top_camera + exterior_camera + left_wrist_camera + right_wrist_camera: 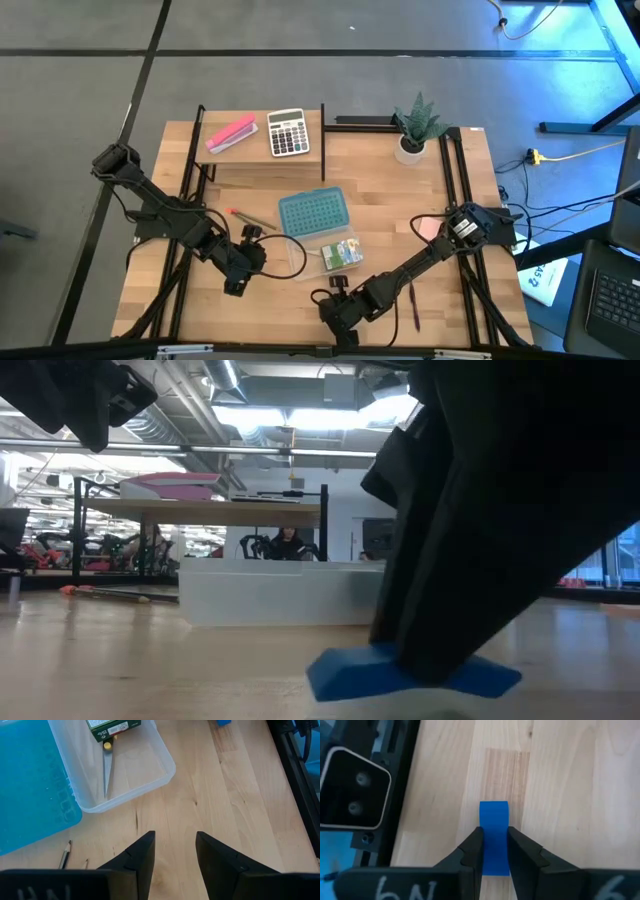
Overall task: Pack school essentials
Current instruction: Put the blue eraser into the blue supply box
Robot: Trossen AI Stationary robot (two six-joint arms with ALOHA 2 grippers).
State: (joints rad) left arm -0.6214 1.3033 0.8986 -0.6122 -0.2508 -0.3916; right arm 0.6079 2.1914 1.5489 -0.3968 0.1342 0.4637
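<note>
R gripper [495,851] at front edge of table [450,200], fingers pinched on both sides of blue eraser [494,837]; eraser on wood. Low view: eraser [410,675] flat on tabletop, R arm bulk blocks right part of view behind.

L gripper [175,855] over bare wood just beside clear bin [150,777], jaws apart, nothing held.

Bin holds scissors [106,767] + crayon box [112,727]. Teal lid [312,212] abuts bin, rear side. Pencil [250,219] left of lid. Pen [414,305] on wood right of R gripper. Rear shelf [262,160]: pink block [231,134], calculator [288,132]. Potted plant [415,128] rear right.
</note>
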